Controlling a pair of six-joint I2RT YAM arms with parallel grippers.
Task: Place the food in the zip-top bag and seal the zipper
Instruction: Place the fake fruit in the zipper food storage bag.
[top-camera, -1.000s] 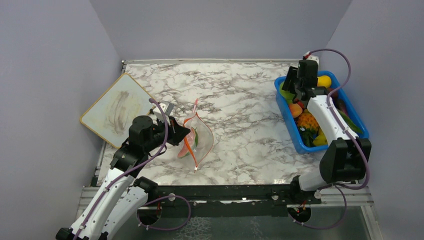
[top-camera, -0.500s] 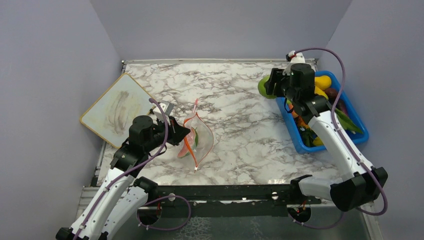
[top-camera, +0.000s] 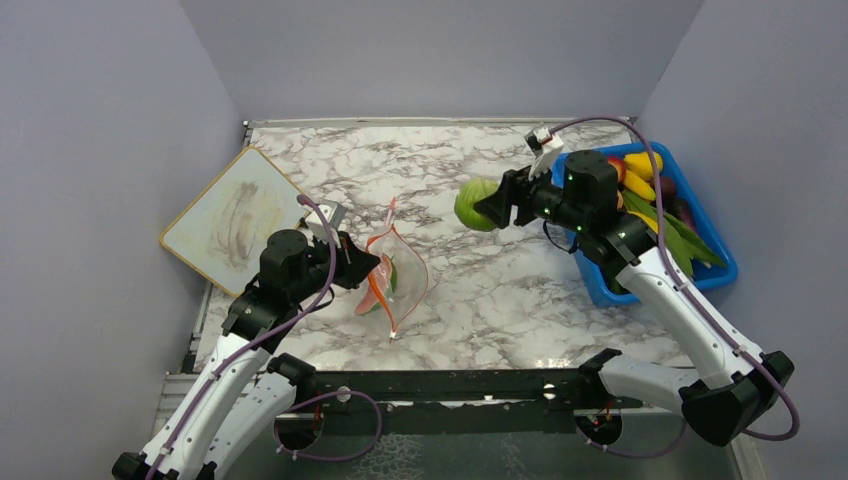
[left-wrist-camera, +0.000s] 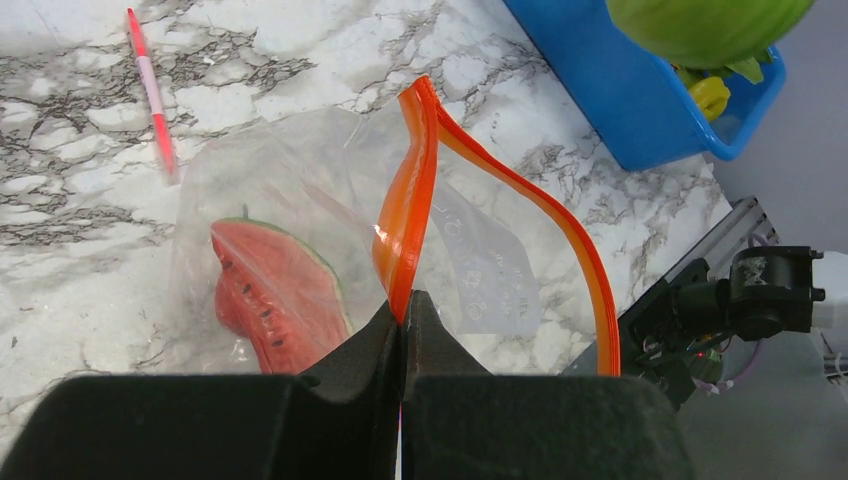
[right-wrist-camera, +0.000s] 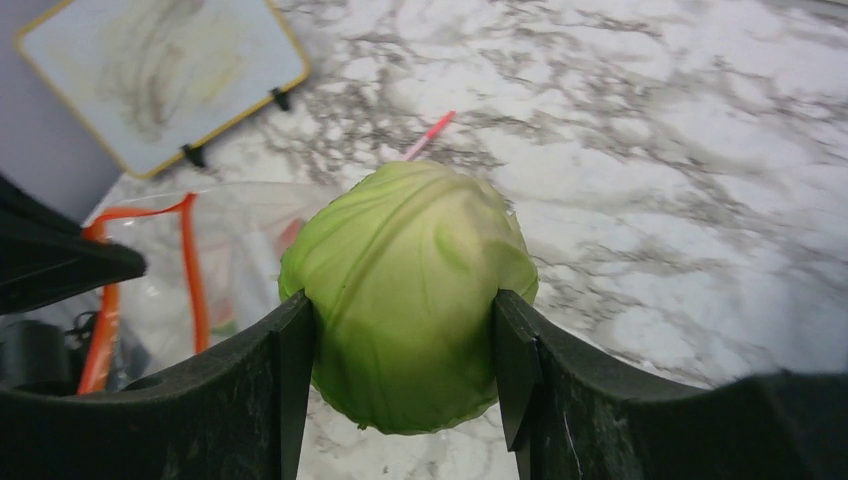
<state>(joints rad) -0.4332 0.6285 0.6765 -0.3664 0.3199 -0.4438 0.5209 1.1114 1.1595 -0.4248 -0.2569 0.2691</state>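
The marble table (top-camera: 480, 290) carries a blue bin (left-wrist-camera: 600, 95) at its right, heaped with yellow, red and green toy produce. The zip-top bag (top-camera: 405, 285) gapes open near the left arm, a watermelon slice (left-wrist-camera: 275, 300) inside. The right gripper (top-camera: 500, 205), clamped on the green round one (right-wrist-camera: 410, 290), holds it between bin and bag. The left gripper (left-wrist-camera: 402, 320) pinches the zipper (left-wrist-camera: 410, 210); a pink stick (left-wrist-camera: 150, 90) lies beside the bag.
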